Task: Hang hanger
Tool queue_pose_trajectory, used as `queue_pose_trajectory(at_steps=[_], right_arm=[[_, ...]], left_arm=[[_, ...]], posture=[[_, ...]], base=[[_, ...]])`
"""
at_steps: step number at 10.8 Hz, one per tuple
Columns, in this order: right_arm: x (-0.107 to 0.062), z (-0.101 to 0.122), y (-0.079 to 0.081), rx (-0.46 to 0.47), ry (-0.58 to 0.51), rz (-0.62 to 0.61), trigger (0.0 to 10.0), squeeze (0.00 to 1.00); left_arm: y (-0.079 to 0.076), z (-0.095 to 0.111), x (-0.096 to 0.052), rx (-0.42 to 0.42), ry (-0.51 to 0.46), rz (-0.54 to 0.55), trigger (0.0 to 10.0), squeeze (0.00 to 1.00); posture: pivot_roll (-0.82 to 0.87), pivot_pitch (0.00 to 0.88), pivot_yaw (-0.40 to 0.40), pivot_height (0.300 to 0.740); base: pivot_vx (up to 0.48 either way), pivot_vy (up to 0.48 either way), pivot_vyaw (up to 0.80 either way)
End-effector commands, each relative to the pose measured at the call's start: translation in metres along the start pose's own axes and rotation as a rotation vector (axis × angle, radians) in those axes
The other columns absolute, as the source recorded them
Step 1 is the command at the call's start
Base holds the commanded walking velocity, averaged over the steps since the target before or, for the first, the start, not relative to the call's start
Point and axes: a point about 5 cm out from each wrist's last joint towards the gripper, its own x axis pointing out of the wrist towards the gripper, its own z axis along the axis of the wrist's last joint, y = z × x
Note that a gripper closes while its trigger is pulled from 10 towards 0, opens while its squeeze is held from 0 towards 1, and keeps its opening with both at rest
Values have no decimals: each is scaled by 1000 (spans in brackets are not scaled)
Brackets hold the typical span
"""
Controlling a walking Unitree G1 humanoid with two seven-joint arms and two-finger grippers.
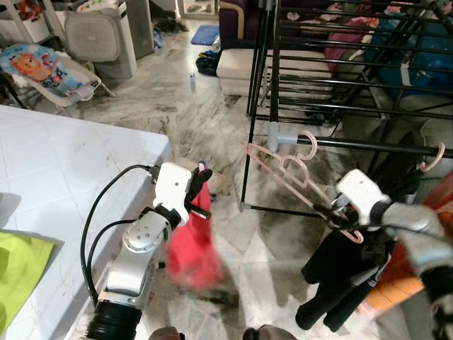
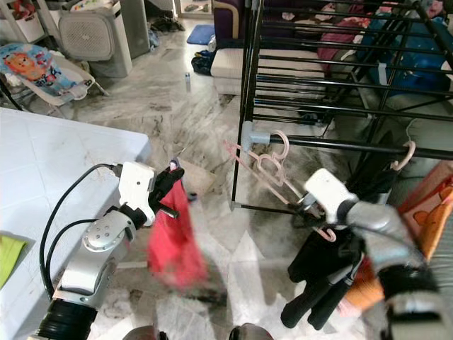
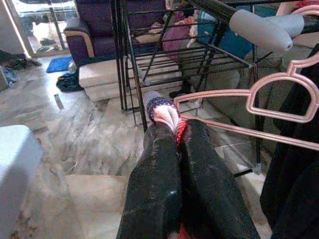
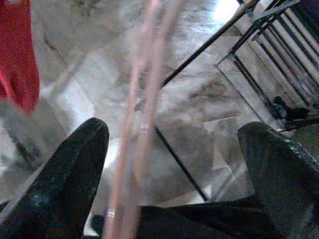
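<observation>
A pink hanger (image 1: 283, 170) slants down from the drying rack's front rail (image 1: 368, 146), with its hook (image 1: 307, 138) at the rail's grey end cap. Black clothing (image 1: 340, 269) hangs behind its lower end. My right gripper (image 1: 331, 211) is at that lower end. In the right wrist view its fingers (image 4: 65, 174) stand apart and the blurred hanger (image 4: 134, 124) runs between them. My left gripper (image 1: 200, 185) is out over the floor, left of the rack, shut on a red cloth (image 1: 191, 248) that hangs down. The left wrist view shows the cloth (image 3: 167, 117) pinched at the fingertips.
A white tabletop (image 1: 64, 163) with a yellow-green cloth (image 1: 18, 265) lies at my left. The black rack (image 1: 333, 78) fills the right, another pink hook (image 1: 435, 156) on its rail. An orange bag (image 1: 439, 205) stands far right. A baby bouncer (image 1: 42, 71) and white laundry basket stand behind.
</observation>
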Motion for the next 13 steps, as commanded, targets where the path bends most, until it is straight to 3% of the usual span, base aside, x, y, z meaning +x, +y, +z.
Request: queue_pose_trajectory(at_steps=[1,2,3,4,7,13], right_arm=[[-1,4,-9,-31,-1,-2,10000,0],[-1,5,-12,-26,-3,6,10000,0],[0,1,-12,11,15,43,8980,0],[2,-4,-6,36,23,116,0,0],[9,-10,3,51,49,190,0,0],[18,2,-2,41,41,199,0,0]], left_arm=[[-2,3,1,12,-7,-18,10000,0],[-2,3,2,12,-7,-22,10000,0],[-3,3,2,13,-8,-23,10000,0],[0,5,2,20,-29,14,10000,0],[8,4,0,3,-19,71,10000,0],[5,4,2,6,-16,63,10000,0]], posture=[[-10,0,-9,740],[-13,0,-8,740],[-12,0,-9,740],[-13,0,-11,740],[-10,0,-17,740],[-7,10,-14,740]], base=[[0,0,0],[0,0,0],[0,0,0],[0,0,0],[0,0,0],[0,0,0]])
